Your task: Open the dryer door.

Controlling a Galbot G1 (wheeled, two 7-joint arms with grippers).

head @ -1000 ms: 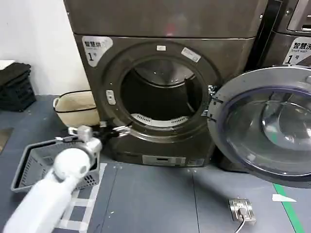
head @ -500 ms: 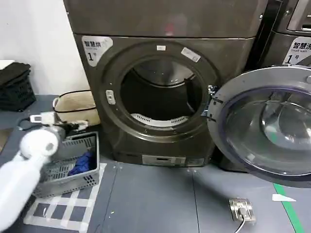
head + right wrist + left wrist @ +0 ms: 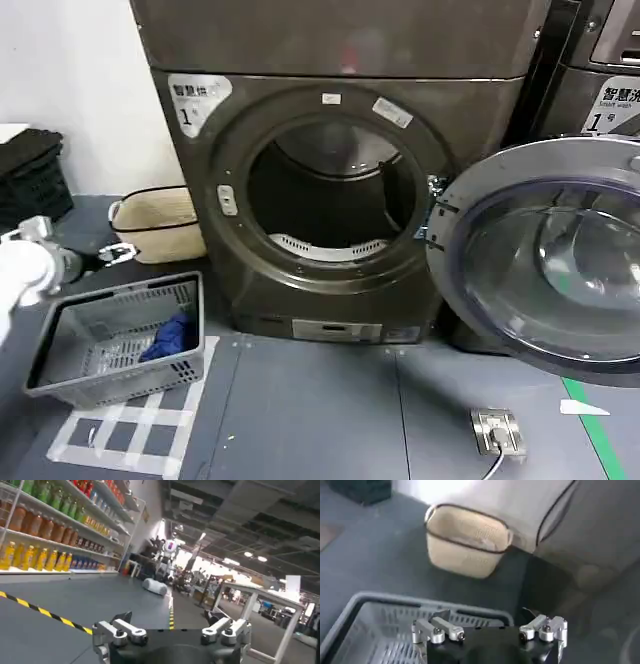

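Left gripper (image 3: 115, 252): we see it at the far left of the head view, above the floor behind the grey basket and in front of the woven basket. In the left wrist view (image 3: 490, 630) its fingers are spread apart with nothing between them.

Grey basket (image 3: 60, 365): a plastic mesh basket on the floor at the left, resting partly on a checkered mat (image 3: 130, 435). Inside it we see one blue cloth (image 3: 170, 335) bunched toward the side nearer the dryer; the rest of its bottom is bare.

Woven basket (image 3: 160, 222): a beige basket with a dark rim, on the floor against the wall, just beside the dryer's left side. We cannot tell what it holds.

Dryer (image 3: 330, 300): the dark grey-brown machine in the middle, its round drum opening uncovered. The drum looks dark inside and we make out no laundry in it.

Dryer door (image 3: 545, 255): swung wide open to the right on its hinge, the chrome rim and tinted glass standing in front of the second grey machine (image 3: 600, 80).

Floor plate (image 3: 498, 432): a small metal fitting with a cable, on the floor in front of the door.

Right gripper (image 3: 172, 630): in the right wrist view its fingers are apart and hold nothing; behind it we see shelves of bottles (image 3: 45, 527).
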